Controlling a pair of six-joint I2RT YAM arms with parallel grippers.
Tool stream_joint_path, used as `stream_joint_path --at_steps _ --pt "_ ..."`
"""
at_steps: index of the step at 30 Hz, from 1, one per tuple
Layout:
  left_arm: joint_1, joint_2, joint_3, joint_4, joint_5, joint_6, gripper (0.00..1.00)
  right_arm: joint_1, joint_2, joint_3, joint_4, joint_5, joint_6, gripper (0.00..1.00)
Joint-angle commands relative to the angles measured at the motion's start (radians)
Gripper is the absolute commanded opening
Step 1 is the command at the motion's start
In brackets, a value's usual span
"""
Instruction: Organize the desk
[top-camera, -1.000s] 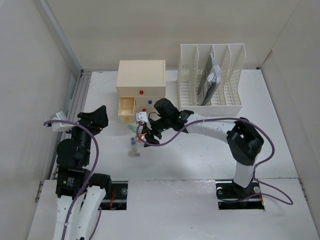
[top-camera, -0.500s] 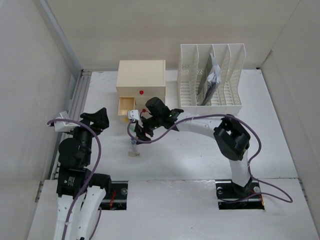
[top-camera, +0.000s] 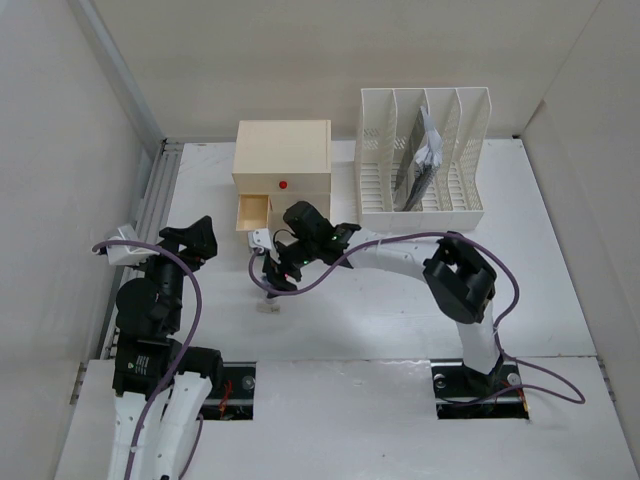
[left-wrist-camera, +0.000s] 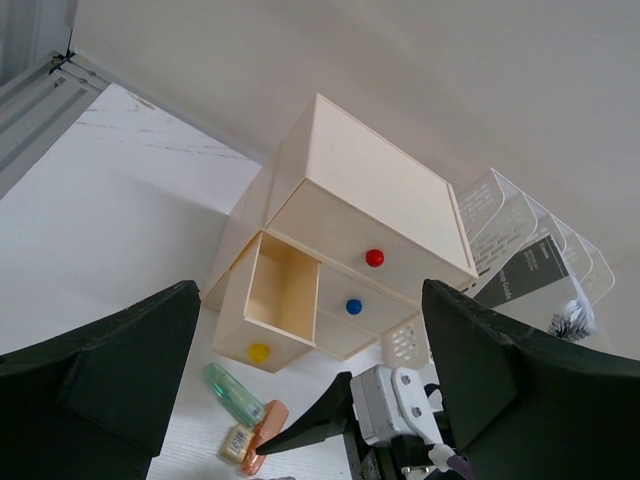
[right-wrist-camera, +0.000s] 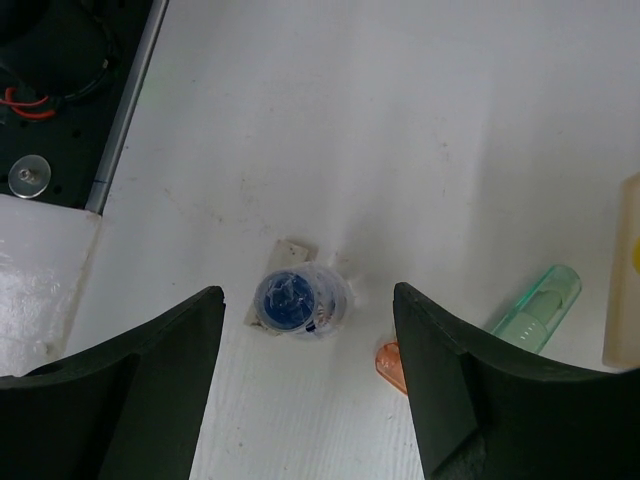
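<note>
Clearly little is done: papers (top-camera: 424, 160) stand in the file rack (top-camera: 470, 150), but a blue-capped bottle (right-wrist-camera: 297, 300), green tube (right-wrist-camera: 535, 305) and orange piece (right-wrist-camera: 390, 362) lie loose on the white, pale-walled desk (top-camera: 400, 310) before the open drawer (left-wrist-camera: 280, 295). The right gripper (right-wrist-camera: 310, 400) hangs spread over the bottle; the left gripper (top-camera: 190, 240) is spread and empty.

Saw a white tabletop (top-camera: 560, 290) closed in by pale walls. Noted a cream drawer box (top-camera: 283, 155) at the back, left of middle, its lower left drawer pulled out toward the front. Found a white slotted file rack (top-camera: 375, 150) just right of the box, apart from it. Spotted a pale green tube (right-wrist-camera: 535, 308) lying flat in front of the open drawer, an orange piece (right-wrist-camera: 390, 362) just beside its end, and a small clear bottle (right-wrist-camera: 298, 300) with a blue cap standing upright nearby.
</note>
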Motion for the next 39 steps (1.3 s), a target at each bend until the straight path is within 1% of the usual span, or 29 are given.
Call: stream_joint_path --at_steps 1,16,18,21,22,23,24,25,30,34,39 --pt "-0.008 -0.010 0.015 0.031 -0.013 0.020 0.92 0.009 0.012 0.046 0.015 -0.021 0.005 0.73" --pt "-0.008 -0.019 0.034 0.013 -0.013 0.010 0.92 0.029 0.068 0.074 0.006 0.006 0.024 0.72" --pt "-0.008 -0.019 0.034 0.013 -0.013 0.010 0.92 0.029 0.068 0.074 0.006 0.006 0.024 0.69" --pt "-0.008 -0.019 0.034 0.013 -0.013 0.010 0.92 0.029 0.068 0.074 0.006 0.016 0.024 0.56" --pt "-0.008 -0.019 0.034 0.013 -0.013 0.010 0.92 0.029 0.068 0.074 0.006 0.025 0.024 0.51" --pt "-0.008 -0.019 0.034 0.013 -0.013 0.010 0.92 0.038 0.068 0.074 -0.003 0.025 0.024 0.42" --pt "-0.008 -0.019 0.034 0.013 -0.013 0.010 0.92 0.038 0.068 0.083 -0.003 0.025 0.024 0.38" --pt "-0.008 -0.019 0.043 0.013 -0.013 0.010 0.92 0.038 0.068 0.083 -0.003 0.034 0.024 0.31" --pt "-0.008 -0.019 0.053 0.004 -0.013 0.010 0.92 0.038 0.029 0.097 -0.064 0.055 0.015 0.17" --pt "-0.008 -0.019 0.077 -0.007 -0.025 0.010 0.92 0.057 -0.014 0.177 -0.173 0.081 -0.041 0.13" --pt "-0.008 -0.028 0.113 -0.027 -0.045 -0.008 0.92 0.057 -0.089 0.244 -0.210 0.150 -0.073 0.13"
